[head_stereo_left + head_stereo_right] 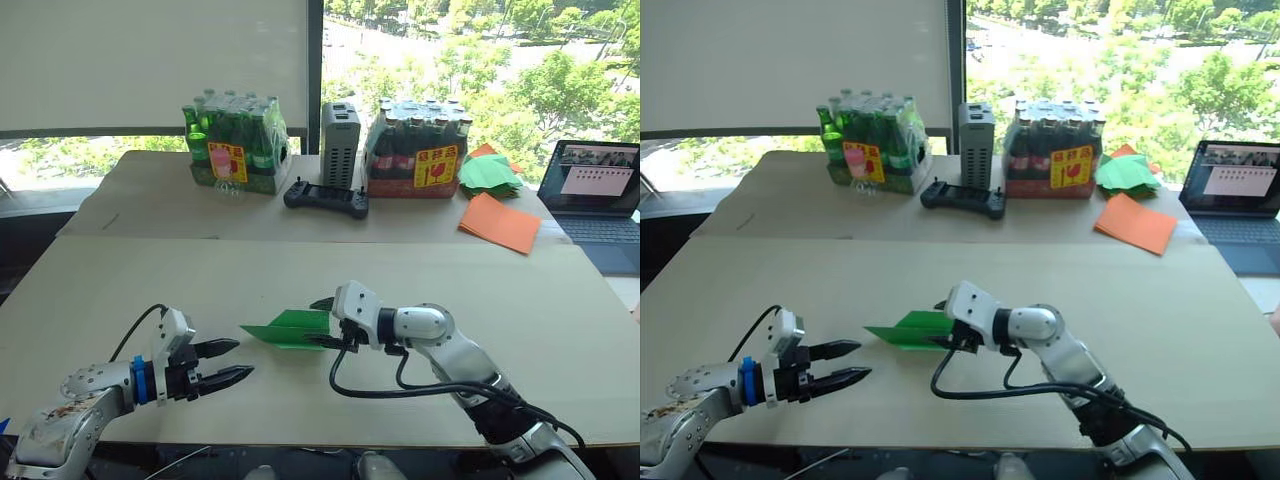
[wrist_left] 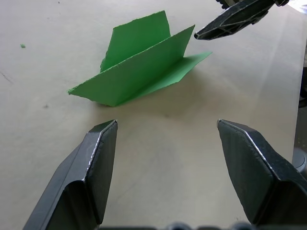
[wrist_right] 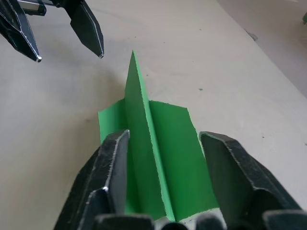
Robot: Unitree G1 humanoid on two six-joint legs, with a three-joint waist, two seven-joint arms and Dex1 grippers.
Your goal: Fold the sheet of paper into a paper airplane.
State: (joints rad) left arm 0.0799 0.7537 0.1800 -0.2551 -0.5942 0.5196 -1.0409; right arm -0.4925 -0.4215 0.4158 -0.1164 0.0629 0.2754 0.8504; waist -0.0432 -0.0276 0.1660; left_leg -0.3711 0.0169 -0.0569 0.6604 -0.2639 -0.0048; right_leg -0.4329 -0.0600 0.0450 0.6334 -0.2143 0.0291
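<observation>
the paper airplane [image 1: 290, 328] is lying on the near worktop [image 1: 560, 330], its nose pointing toward the robot's left, between the two grippers; one wing is resting flat while the centre fold is standing up like a keel. it is looking very light and thin, so it is probably going to slide or flutter at a small push, and a hard pinch is likely to crush its creases. the safest hold seems to be the upright keel near the tail, pinched gently from both sides. the right gripper [image 3: 163, 143] is sitting at the tail end with its fingers spread open, one on each side of the keel and not pressing on it. the left gripper [image 1: 228, 362] is hovering near the nose, apart from it, with its fingers also open and holding nothing. counting: one airplane on the near worktop, and on the far worktop two shrink-wrapped packs of bottles [image 1: 236, 142], one grey box [image 1: 340, 146], one black controller [image 1: 326, 198], a heap of green folded papers [image 1: 488, 172] and some orange sheets [image 1: 500, 222]. a laptop [image 1: 592, 192] is standing at the right.
</observation>
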